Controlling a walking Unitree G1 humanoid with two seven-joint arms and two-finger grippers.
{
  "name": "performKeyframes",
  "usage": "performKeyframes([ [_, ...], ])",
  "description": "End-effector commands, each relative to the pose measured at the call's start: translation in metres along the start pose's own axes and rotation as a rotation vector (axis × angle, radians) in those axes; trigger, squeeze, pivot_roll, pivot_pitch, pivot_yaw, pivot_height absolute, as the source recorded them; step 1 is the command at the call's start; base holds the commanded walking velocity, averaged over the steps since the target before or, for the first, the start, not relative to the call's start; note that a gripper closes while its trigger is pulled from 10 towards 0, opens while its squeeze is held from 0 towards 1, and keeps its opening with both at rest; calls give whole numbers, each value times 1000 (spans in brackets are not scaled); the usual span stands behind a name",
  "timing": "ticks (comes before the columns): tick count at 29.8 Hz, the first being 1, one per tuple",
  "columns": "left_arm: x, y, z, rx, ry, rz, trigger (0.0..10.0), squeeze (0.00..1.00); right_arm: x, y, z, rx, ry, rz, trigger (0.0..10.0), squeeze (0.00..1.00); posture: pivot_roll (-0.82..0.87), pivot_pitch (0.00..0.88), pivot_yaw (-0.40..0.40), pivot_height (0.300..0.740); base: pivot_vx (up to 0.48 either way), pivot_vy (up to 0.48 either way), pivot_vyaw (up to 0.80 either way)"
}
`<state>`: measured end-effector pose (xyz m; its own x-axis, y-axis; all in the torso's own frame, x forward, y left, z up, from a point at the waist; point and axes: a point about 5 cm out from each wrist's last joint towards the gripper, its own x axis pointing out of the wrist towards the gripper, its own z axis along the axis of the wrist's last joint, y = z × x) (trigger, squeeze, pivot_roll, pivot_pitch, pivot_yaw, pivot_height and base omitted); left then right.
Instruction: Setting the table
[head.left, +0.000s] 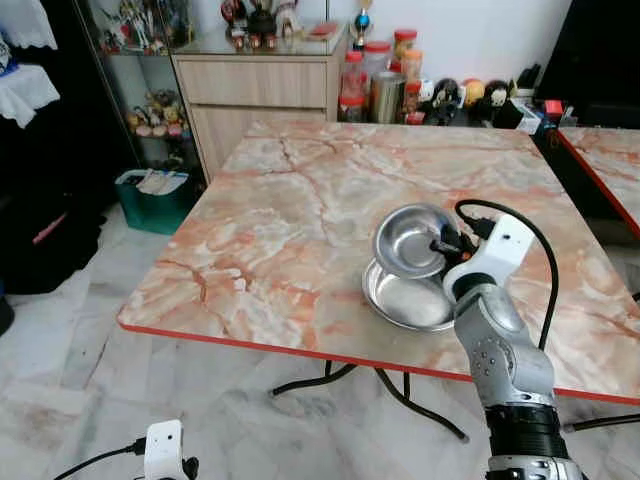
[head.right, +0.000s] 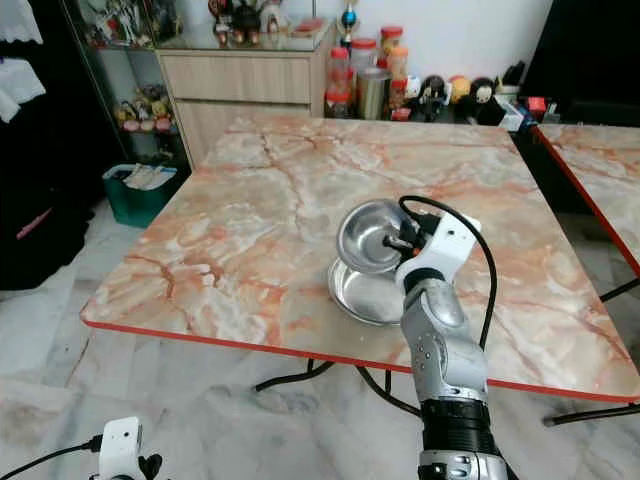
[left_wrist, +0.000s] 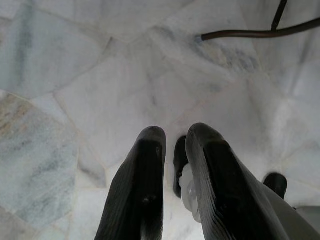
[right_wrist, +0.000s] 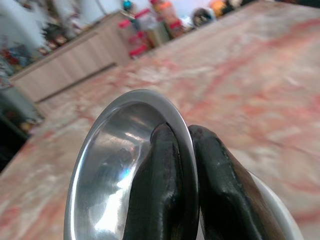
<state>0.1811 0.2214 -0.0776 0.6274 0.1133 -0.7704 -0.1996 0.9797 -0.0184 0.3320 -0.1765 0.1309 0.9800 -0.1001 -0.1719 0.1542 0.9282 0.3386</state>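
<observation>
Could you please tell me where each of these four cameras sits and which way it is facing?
Left eye view: on the head, looking forward and down at the marble table; the right arm reaches in.
Right eye view: beside it, same scene; the right gripper holds the tilted steel bowl above another steel bowl.
Left wrist view: looks down at the floor past the left gripper.
Right wrist view: looks along fingers pinching the bowl's rim.
Shared: bowl and table.

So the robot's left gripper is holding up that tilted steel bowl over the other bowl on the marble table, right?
Not quite: the right gripper pinches the tilted steel bowl's rim, as the right wrist view shows. The rest holds: it is over the other bowl on the marble table.
</observation>
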Motion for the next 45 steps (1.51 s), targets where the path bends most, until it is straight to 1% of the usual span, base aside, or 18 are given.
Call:
performKeyframes([
  [1,0,2,0,7,4,3,10000,0,3,-3,-1,19,16,-29,10000,0,50,0,18,728,0,0,0],
  [5,0,2,0,8,4,2,10000,0,6,-10,-5,42,29,-71,10000,0,49,0,20,728,0,0,0],
  [8,0,2,0,9,5,2,10000,0,7,-13,-9,47,41,-86,10000,0,48,0,21,728,0,0,0],
  [10,0,2,0,13,6,1,10000,0,10,-16,-18,82,74,-91,10000,0,53,0,20,728,0,0,0],
  [13,0,2,0,19,5,-1,10000,0,11,-15,-22,82,87,-78,10000,0,53,0,20,728,0,0,0],
  [16,0,2,0,21,5,0,10000,0,14,-9,-23,74,82,-27,10000,0,53,0,20,728,0,0,0],
  [20,0,2,0,22,5,0,10000,0,16,-6,-25,71,87,-12,10000,0,53,0,20,728,0,0,0],
  [36,0,2,-1,23,12,-4,10000,0,18,-10,-33,76,107,-27,10000,0,59,0,21,728,0,0,0],
  [37,0,2,0,23,12,-5,10000,0,18,-10,-33,76,107,-25,10000,98,58,0,22,728,0,0,0],
  [38,0,2,-1,23,12,-5,10000,0,18,-10,-33,76,107,-25,10000,510,59,0,22,728,0,0,0],
  [39,0,2,-1,23,12,-5,10000,0,18,-10,-33,76,107,-25,10000,694,59,0,22,728,0,0,0],
  [40,0,2,-1,23,12,-5,10000,0,18,-10,-33,76,107,-26,10000,694,59,0,22,728,0,0,0],
  [41,0,2,0,23,12,-5,10000,0,18,-10,-33,76,108,-25,10000,725,59,0,22,728,0,0,0],
  [43,0,2,0,23,12,-5,10000,0,18,-10,-33,75,108,-24,10000,725,59,0,22,728,0,0,0],
  [44,0,2,-1,22,12,-5,10000,0,18,-9,-33,74,107,-22,10000,651,59,0,21,728,0,0,0],
  [45,0,2,-1,22,12,-5,10000,0,18,-9,-33,73,107,-21,10000,651,59,0,21,728,0,0,0],
])
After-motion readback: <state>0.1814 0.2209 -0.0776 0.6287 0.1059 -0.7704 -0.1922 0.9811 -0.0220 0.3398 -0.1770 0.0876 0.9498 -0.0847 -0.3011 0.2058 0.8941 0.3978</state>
